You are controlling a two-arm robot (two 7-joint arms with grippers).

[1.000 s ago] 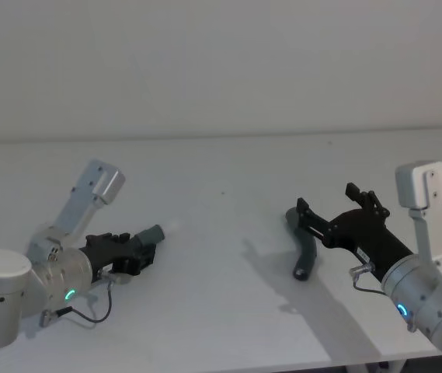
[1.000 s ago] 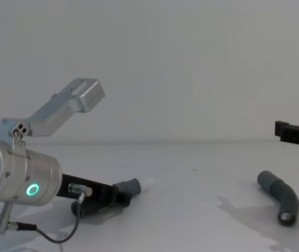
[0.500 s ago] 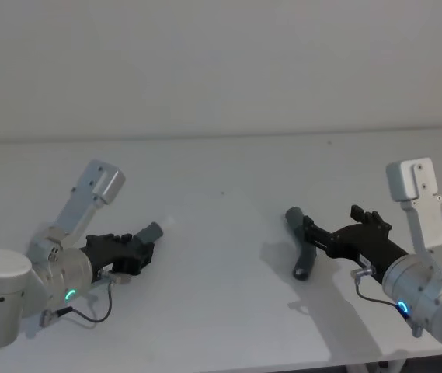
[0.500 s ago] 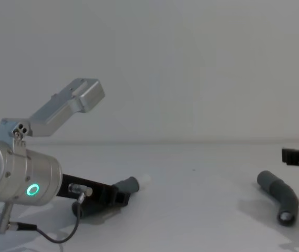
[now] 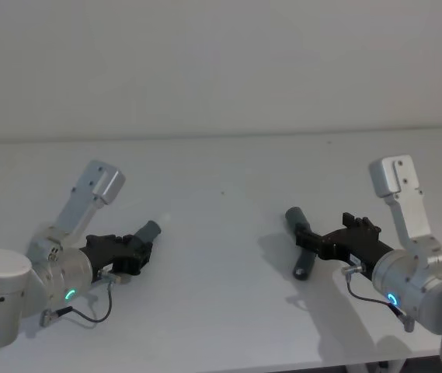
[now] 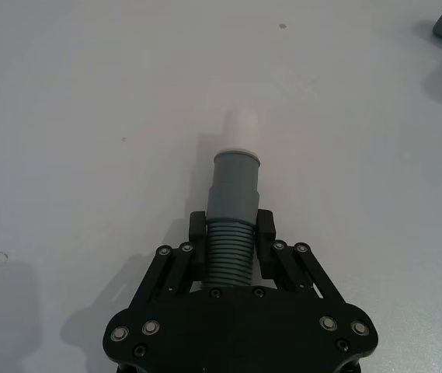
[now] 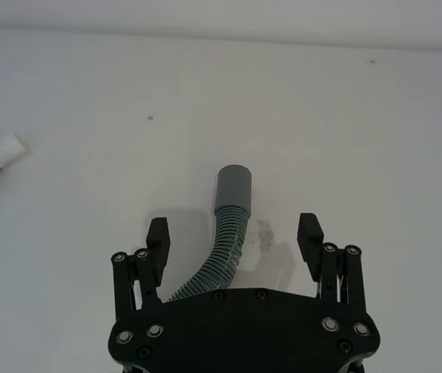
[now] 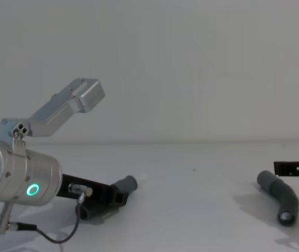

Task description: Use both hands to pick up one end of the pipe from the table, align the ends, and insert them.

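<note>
1. Two pipe pieces lie well apart on the table (image 5: 221, 311): the first pipe piece (image 5: 144, 235) on the robot's left, the second pipe piece (image 5: 301, 247) on its right.
2. Left end effector (image 6: 232, 233): clamped on the ribbed section of the first pipe piece. The smooth cuff (image 6: 234, 183) and whitish tip (image 6: 243, 124) project beyond the fingertips. Whether this piece is clear of the table cannot be determined.
3. Right end effector (image 7: 232, 233): fingers spread wide, holding nothing. It straddles the second pipe piece.
   - The ribbed elbow (image 7: 224, 249) lies between the fingers, touching neither. It is roughly centred at the fingertips and curves toward one finger nearer the palm.
   - The plain cuff (image 7: 234, 186) projects ahead of the fingertips.
4. Step in hand (judged): grasp the second pipe piece.
   - Confirm both fingers flank the ribs at table level without scraping the surface.
   - Close on the ribs just behind the plain cuff, so that the cuff stays free for insertion.
   - Close slowly. A bent piece is likely to roll or pivot if one finger makes contact first.
5. Lift only after the grip is firm, then turn the plain cuff toward the whitish tip.
</note>
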